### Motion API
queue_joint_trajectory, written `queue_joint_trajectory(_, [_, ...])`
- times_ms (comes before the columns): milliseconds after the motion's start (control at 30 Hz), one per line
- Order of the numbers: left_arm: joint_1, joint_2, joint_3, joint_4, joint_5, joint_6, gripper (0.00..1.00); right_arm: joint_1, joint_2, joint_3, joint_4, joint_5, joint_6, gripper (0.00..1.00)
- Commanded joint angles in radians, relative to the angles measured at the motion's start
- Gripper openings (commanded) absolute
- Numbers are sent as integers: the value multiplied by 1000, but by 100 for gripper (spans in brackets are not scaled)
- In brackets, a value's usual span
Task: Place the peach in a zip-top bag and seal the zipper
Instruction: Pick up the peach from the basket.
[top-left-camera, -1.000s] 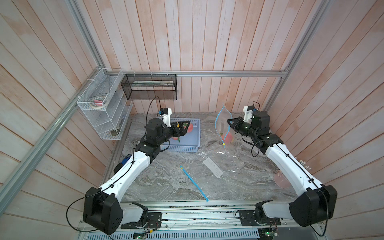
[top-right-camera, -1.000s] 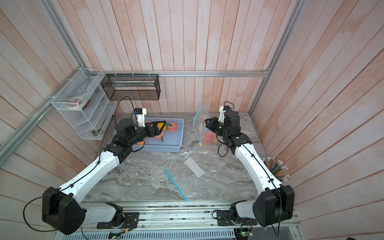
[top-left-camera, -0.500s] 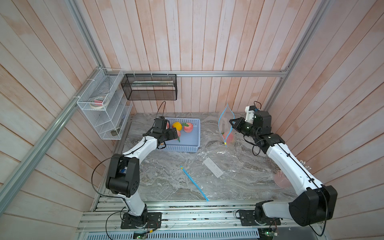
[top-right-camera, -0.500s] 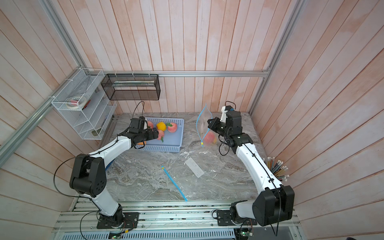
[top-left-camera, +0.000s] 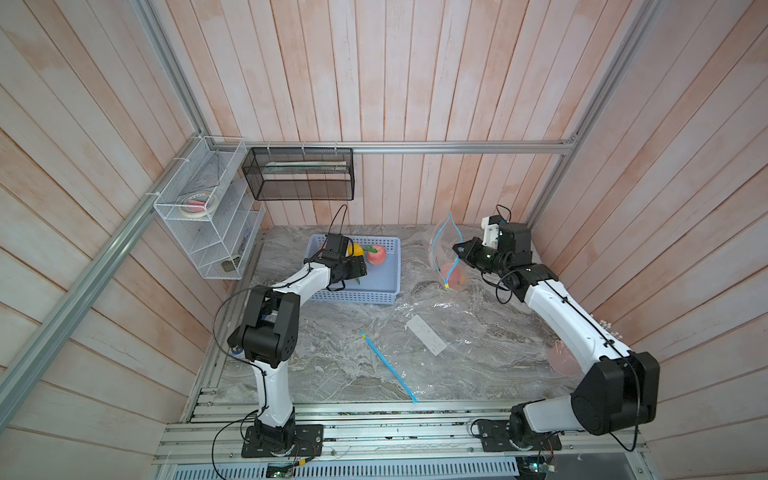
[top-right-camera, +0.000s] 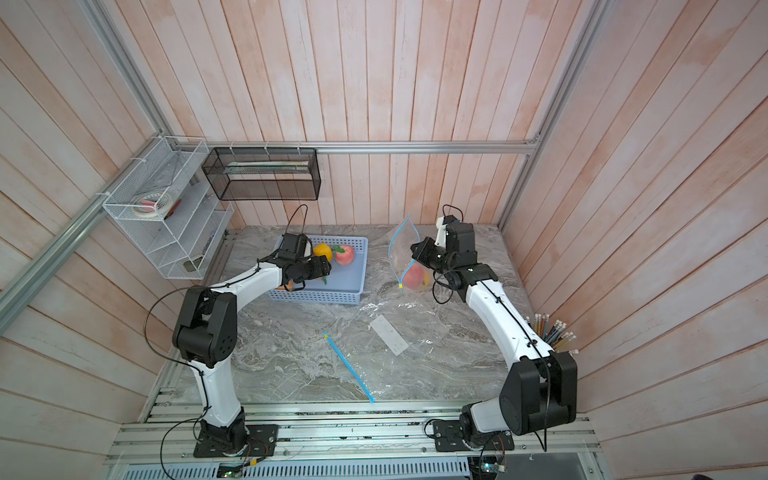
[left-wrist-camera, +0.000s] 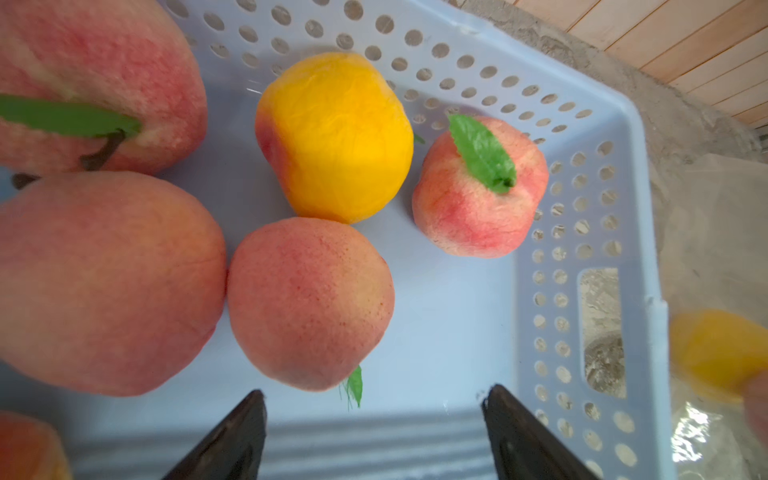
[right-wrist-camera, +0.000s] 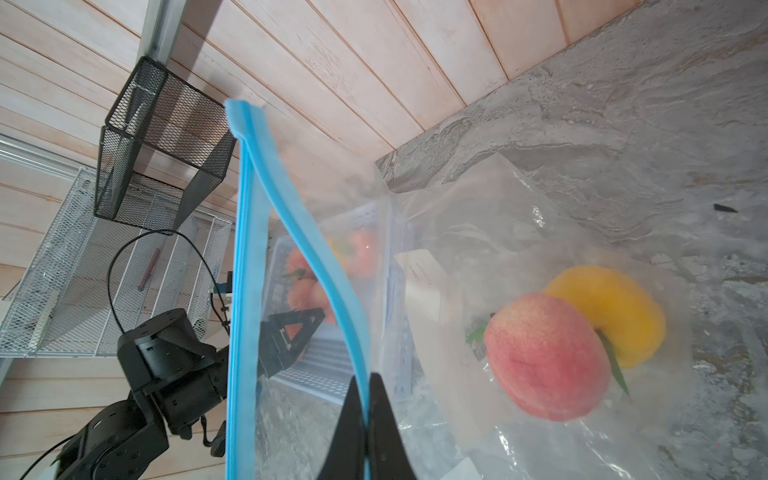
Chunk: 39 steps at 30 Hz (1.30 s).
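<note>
Far right, the right gripper pinches the blue zipper of the clear plastic zip-top bag containing a round pink peach; the left gripper gapes above the pale-blue perforated basket.

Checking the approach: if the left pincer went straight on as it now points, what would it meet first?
Most likely the pink peach just ahead of the open left pincer, slightly off its midline. Depth is unclear, so it could be the basket floor instead.

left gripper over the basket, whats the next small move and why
Probably ease the open left gripper down around the nearest peach in the basket: its jaws are empty, and the right gripper holds the zip-top bag open by its zipper.
</note>
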<state>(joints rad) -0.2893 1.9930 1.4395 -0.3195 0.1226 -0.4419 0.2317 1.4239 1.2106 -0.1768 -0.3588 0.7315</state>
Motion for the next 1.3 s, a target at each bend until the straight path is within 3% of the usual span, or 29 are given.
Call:
queue_joint_trajectory(0, [-1,43,60,-19,-18,-6,85,-7,6,5,35,-23,8,0])
queue_joint_trajectory(667, [-5,214,226,-121,-55,49,86,-3,13,-26,74,-54,35,0])
queue_joint_trajectory(833, [-8,208,221,-130,-55,65,73,-1,14,-31,85,-66,38,0])
queue_joint_trajectory(967, [-9,161,209,-113,-57,65,64,6,8,-31,79,-60,32,0])
queue_joint_trajectory(1267, [-28,-130,62,-31,-1,40,63,56,13,9,25,-5,-5,0])
